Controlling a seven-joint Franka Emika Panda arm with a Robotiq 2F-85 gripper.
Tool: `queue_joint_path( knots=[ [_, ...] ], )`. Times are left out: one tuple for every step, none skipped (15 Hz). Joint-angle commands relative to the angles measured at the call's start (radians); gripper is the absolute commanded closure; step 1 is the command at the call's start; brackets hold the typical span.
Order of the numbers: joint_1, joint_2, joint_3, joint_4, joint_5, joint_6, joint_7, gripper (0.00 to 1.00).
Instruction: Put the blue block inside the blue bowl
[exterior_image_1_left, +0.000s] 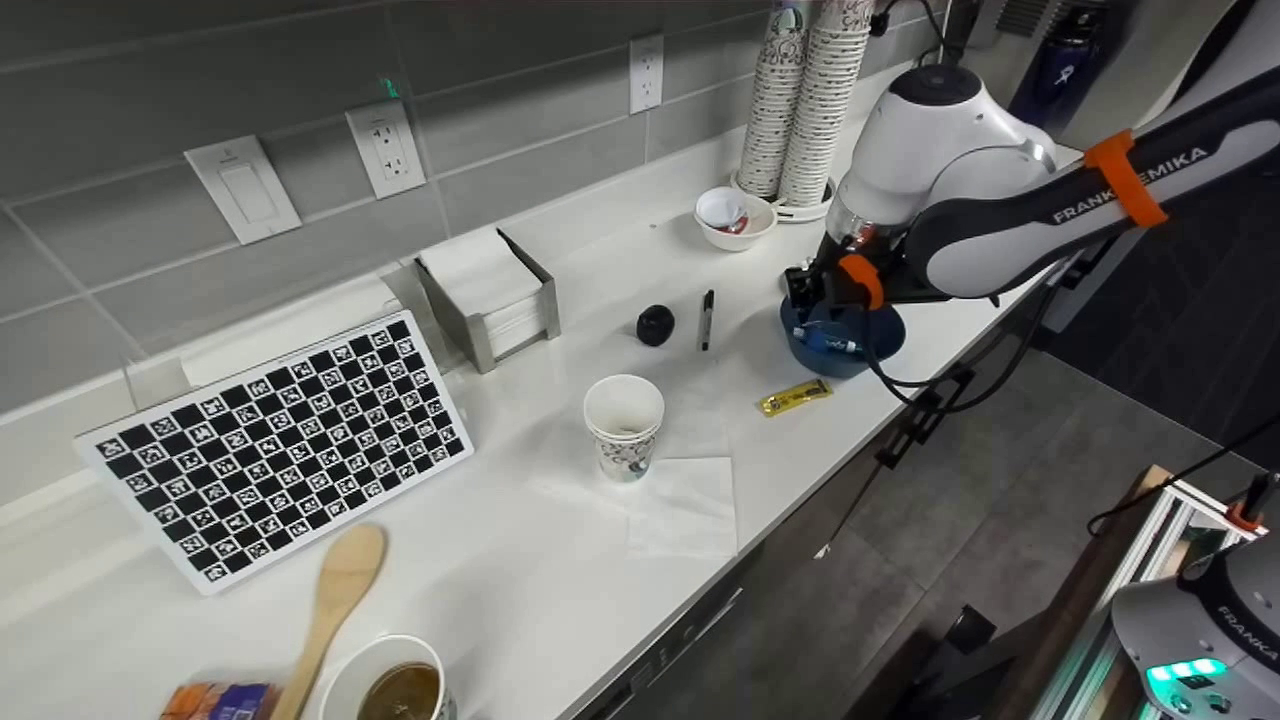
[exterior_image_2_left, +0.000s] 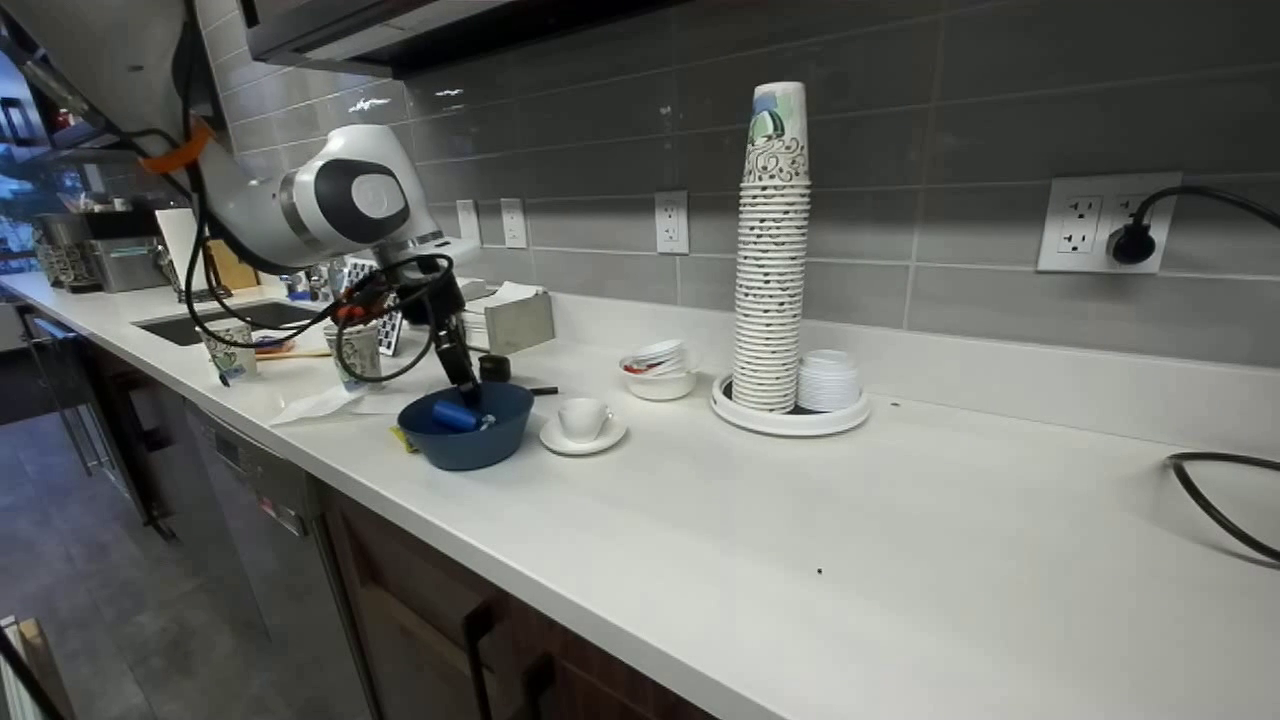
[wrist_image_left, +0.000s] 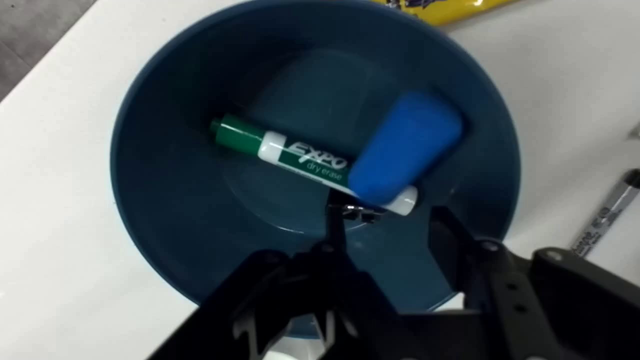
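The bright-blue block (wrist_image_left: 405, 147) is inside the dark-blue bowl (wrist_image_left: 165, 240), tilted across a green dry-erase marker (wrist_image_left: 310, 162) and slightly blurred in the wrist view. The block also shows inside the bowl in both exterior views (exterior_image_1_left: 825, 338) (exterior_image_2_left: 457, 415). My gripper (wrist_image_left: 389, 222) is open, its black fingers apart with nothing between them, just beside the block and over the bowl. In an exterior view my gripper (exterior_image_2_left: 466, 392) points down into the bowl (exterior_image_2_left: 470, 455). A small dark metallic object (wrist_image_left: 357, 212) lies partly under the marker.
A yellow packet (exterior_image_1_left: 795, 397), a dark pen (exterior_image_1_left: 707, 320) and a black round object (exterior_image_1_left: 655, 325) lie near the bowl. A white mug (exterior_image_2_left: 582, 418) on a saucer stands beside it. Paper cups (exterior_image_1_left: 622, 440), a small white bowl (exterior_image_1_left: 740, 238) and tall cup stacks (exterior_image_2_left: 770, 290) stand around.
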Motion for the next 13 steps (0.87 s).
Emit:
queue_joint_path(
  knots=[
    [0.056,0.021,-0.058,0.046,0.039,-0.071,0.004,0.19],
    [0.06,-0.002,-0.067,0.034,0.059,-0.075,-0.013,0.13],
    [0.061,-0.028,-0.067,0.015,0.109,-0.067,-0.059,0.07],
    [0.057,-0.076,-0.062,-0.023,0.179,-0.03,-0.147,0.01],
    [0.058,-0.121,-0.061,-0.054,0.227,-0.011,-0.224,0.0],
    [0.062,-0.169,-0.056,-0.091,0.277,0.007,-0.319,0.0],
    [0.067,-0.216,-0.06,-0.117,0.309,0.005,-0.394,0.0],
    [0.066,-0.266,-0.068,-0.152,0.313,0.004,-0.468,0.0],
    [0.063,-0.311,-0.076,-0.183,0.312,0.011,-0.534,0.0],
    [0.058,-0.355,-0.084,-0.214,0.313,0.018,-0.604,0.0],
    [0.055,-0.396,-0.093,-0.241,0.314,0.024,-0.67,0.0],
    [0.039,-0.282,-0.059,-0.144,0.287,-0.011,-0.552,0.0],
    [0.033,-0.314,-0.061,-0.165,0.289,-0.011,-0.573,0.0]
  ],
)
